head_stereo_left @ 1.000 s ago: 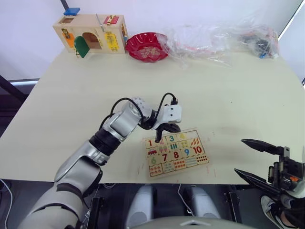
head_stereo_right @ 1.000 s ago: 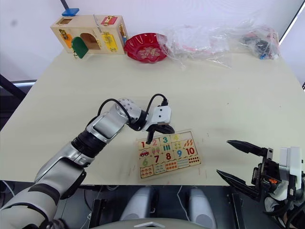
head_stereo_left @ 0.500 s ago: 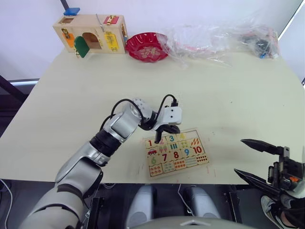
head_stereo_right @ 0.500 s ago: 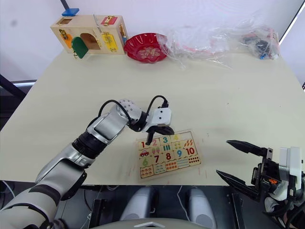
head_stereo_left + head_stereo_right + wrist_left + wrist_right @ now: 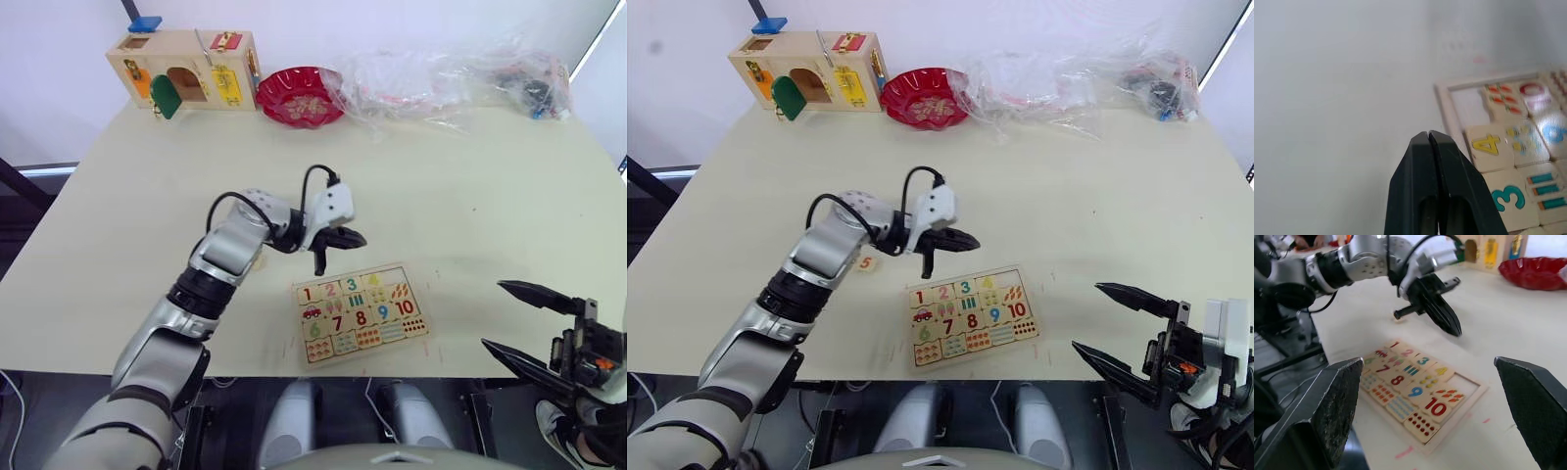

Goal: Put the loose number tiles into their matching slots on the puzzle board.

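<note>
Puzzle board (image 5: 361, 313), top row: red 1 (image 5: 308, 294), pink 2 (image 5: 330, 289), teal 3 (image 5: 351, 285), yellow 4 (image 5: 373, 280); the row's last slot (image 5: 1461, 382) carries no digit. Second number row: green 6 (image 5: 315, 330), red 7 (image 5: 339, 323), red 8 (image 5: 361, 317), blue 9 (image 5: 383, 312), red 10 (image 5: 405, 306). Loose tile (image 5: 865, 262) on the table (image 5: 1097, 196), left of the board: orange 5. No other text legible.

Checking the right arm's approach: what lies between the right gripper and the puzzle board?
Only bare tabletop separates right gripper and puzzle board, seen in the left eye view.
</note>
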`<action>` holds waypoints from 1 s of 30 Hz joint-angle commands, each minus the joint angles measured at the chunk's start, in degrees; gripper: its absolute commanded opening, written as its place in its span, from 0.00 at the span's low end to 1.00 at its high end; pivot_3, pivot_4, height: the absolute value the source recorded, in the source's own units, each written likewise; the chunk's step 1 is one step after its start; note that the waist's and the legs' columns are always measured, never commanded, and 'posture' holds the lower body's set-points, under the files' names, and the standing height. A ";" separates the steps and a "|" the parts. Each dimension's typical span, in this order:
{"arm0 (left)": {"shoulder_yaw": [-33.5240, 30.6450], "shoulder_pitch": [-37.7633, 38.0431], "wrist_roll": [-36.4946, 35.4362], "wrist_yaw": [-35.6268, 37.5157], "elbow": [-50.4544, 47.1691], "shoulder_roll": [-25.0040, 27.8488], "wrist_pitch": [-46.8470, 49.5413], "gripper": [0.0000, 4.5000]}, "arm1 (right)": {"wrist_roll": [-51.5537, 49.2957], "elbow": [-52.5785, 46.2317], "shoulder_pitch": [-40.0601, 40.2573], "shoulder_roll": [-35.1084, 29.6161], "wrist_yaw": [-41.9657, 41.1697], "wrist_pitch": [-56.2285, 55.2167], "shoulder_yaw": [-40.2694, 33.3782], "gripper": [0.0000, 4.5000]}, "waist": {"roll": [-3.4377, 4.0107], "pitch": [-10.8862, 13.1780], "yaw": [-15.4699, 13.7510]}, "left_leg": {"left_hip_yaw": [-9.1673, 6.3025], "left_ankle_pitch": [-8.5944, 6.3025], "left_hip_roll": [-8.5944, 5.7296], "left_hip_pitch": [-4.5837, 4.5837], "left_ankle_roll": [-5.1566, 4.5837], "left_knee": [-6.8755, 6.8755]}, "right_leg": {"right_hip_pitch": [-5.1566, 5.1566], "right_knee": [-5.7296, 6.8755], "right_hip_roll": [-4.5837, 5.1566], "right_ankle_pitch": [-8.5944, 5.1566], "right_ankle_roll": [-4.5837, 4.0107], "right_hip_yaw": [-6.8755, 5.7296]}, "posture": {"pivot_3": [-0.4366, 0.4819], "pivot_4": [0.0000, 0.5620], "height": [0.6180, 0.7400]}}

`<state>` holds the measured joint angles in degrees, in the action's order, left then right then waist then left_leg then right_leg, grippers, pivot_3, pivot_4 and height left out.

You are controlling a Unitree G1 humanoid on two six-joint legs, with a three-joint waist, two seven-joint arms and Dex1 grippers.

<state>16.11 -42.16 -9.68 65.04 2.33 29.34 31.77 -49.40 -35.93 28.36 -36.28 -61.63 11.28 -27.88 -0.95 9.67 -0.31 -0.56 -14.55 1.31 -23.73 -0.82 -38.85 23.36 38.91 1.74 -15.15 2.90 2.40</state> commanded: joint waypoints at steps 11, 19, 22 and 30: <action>-31.05 15.20 -10.60 -23.69 -6.69 -2.35 2.22 0.01 | 6.13 -1.09 -13.39 7.55 20.73 4.01 10.64 1.00 | -0.02 -0.02 0.82 | -0.10 0.01 -0.01 -0.01 0.01 -0.01 | 0.00 0.04 0.11 0.01 0.00 -0.05 | 0.48 0.27 1.00; -39.23 29.62 -16.83 -20.70 -13.63 1.98 0.21 0.01 | 6.39 3.61 -11.48 5.97 14.35 1.91 9.48 1.00 | -0.03 -0.02 0.72 | -0.08 0.00 0.05 0.01 0.01 -0.01 | -0.01 0.03 0.19 0.02 0.01 -0.05 | 0.48 0.27 1.00; -40.83 34.59 -17.91 -19.69 -14.78 3.28 -0.80 0.01 | 6.20 2.99 -8.30 5.11 12.74 1.88 8.08 1.00 | -0.03 -0.02 0.76 | -0.06 0.00 0.06 0.03 0.01 0.01 | -0.01 0.03 0.19 0.02 0.01 -0.04 | 0.48 0.27 1.00; -45.23 46.51 -22.72 -13.96 -15.44 6.19 -2.79 0.47 | 5.23 2.85 0.11 4.57 9.55 0.54 1.74 1.00 | -0.05 -0.04 0.87 | -0.03 -0.01 0.14 0.07 0.00 0.09 | -0.03 0.00 0.18 0.02 0.00 -0.03 | 0.48 0.27 1.00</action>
<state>-26.84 3.85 -30.94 49.67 -11.07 34.49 30.59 -43.08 -31.33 27.90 -31.76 -51.20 13.22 -23.94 -1.00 9.63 0.56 -0.59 -14.55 1.45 -23.66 -0.81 -38.76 23.33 38.91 1.92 -15.13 2.90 2.36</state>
